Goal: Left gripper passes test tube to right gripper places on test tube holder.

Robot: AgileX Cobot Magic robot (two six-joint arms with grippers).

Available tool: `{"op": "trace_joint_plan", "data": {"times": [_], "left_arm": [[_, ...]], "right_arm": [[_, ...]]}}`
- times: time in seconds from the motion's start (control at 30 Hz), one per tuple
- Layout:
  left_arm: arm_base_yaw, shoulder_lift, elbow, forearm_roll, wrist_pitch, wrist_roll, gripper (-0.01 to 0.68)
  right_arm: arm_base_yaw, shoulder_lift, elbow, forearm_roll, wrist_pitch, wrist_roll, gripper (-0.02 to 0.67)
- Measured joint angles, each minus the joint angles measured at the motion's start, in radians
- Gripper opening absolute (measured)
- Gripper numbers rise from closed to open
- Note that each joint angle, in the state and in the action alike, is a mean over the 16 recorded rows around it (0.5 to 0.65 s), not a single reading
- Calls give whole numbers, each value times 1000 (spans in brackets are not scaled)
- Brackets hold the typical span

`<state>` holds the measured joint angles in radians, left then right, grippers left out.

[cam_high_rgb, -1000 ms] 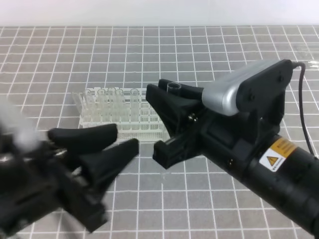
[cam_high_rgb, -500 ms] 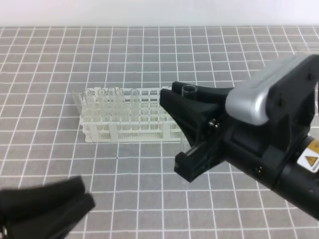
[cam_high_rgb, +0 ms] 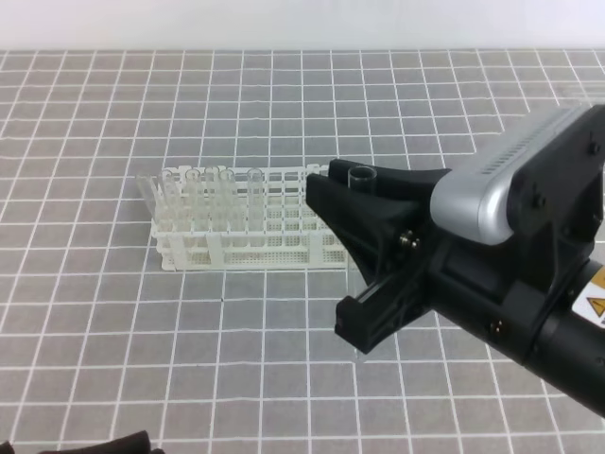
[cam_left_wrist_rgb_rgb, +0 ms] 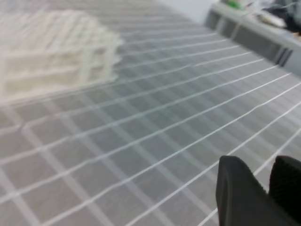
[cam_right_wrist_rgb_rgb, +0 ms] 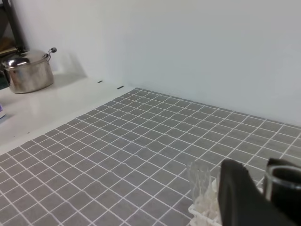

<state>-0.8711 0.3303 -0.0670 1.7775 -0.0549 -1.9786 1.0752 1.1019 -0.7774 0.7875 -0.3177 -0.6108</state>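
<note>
A: Peeking in at the bottom-left corner, the left gripper [cam_high_rgb: 95, 445] is mostly cropped off; can't tell how its jaws stand.
B: Middle?
A: White test tube holder [cam_high_rgb: 248, 248] on the grid mat [cam_high_rgb: 113, 331], clear tubes [cam_high_rgb: 203, 194] at its left end.
B: Right?
A: Right gripper [cam_high_rgb: 352, 270] pinches the test tube [cam_high_rgb: 360, 177] upright, beside the holder's right end.

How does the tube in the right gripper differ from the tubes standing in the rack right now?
The test tube is clamped in the right gripper, held off the mat; the other clear tubes stand in the test tube holder. It is alone; they are clustered at the holder's left end. All are clear, colourless and roughly upright.
</note>
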Motion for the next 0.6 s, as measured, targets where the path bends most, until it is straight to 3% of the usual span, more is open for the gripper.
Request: {"op": "trace_joint_plan", "data": {"times": [0.6], "left_arm": [[0, -1, 75, -6, 67, -63, 11]], "right_arm": [[0, 0, 0, 0, 1, -2, 9]]}}
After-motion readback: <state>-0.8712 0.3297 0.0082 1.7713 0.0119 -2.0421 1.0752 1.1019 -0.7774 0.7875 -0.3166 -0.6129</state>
